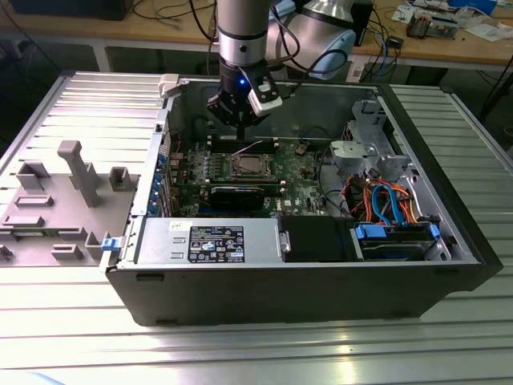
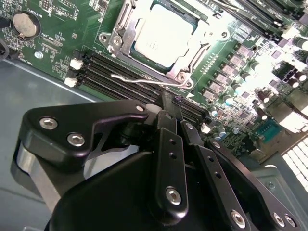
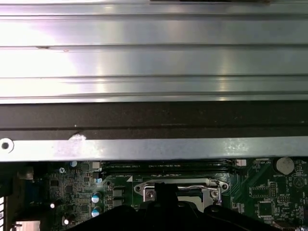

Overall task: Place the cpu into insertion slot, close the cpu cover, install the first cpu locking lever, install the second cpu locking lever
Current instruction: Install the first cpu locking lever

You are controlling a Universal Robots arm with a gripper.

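The cpu (image 2: 161, 33) shows its silver-grey top and lies flat in the insertion slot (image 1: 250, 167) on the green motherboard. The cpu cover (image 2: 188, 61), a silver frame, lies down around it. A thin wire locking lever (image 2: 144, 80) runs along one side of the socket, over the black memory slots. My gripper (image 2: 173, 102) is shut, and its narrow black fingertips hang just beside that lever's socket end. I see nothing between the fingers. In the exterior view the gripper (image 1: 242, 135) hovers just behind the socket. The first wrist view has the gripper (image 3: 166, 191) in front of the cover (image 3: 179, 184).
The open computer case (image 1: 304, 281) stands on a ribbed metal table (image 1: 72, 337). Its rear wall (image 3: 154, 120) rises close behind the gripper. A coin battery (image 2: 25, 24) sits near the socket. Drive bays and orange and blue cables (image 1: 393, 204) fill the exterior view's right.
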